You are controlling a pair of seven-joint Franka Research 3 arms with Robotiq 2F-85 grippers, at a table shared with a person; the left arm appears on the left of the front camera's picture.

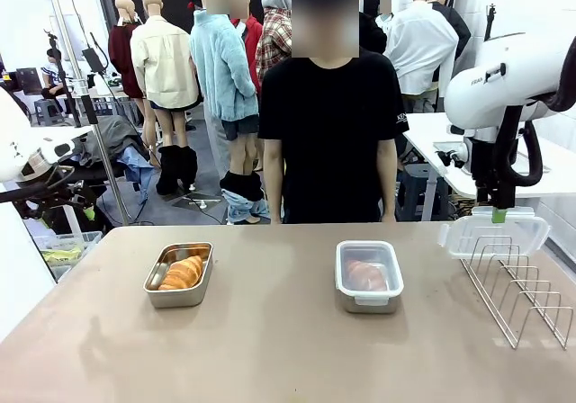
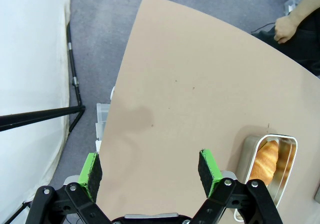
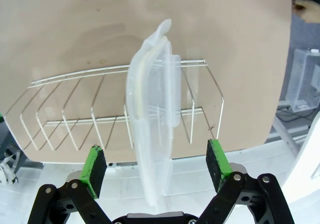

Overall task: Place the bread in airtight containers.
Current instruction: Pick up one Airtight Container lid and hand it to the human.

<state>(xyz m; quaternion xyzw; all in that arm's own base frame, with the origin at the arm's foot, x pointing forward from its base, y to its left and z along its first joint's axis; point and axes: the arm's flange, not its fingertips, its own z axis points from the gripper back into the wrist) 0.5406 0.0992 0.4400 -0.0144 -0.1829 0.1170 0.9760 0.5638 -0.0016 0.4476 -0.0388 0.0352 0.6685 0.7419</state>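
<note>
Right now the golden croissant (image 1: 184,272) lies in the open rectangular steel tin (image 1: 179,275); the right gripper (image 3: 157,169), jaws spread, straddles the translucent plastic lid (image 3: 152,109) in the wire rack (image 3: 75,119); closing off-centre could tip it. The left gripper (image 2: 150,171) hangs released.

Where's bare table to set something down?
Free: between the open tin and the lidded tin; the whole near strip of table; left of the open tin. Crowded: right edge, with the wire rack and clear lid.
</note>
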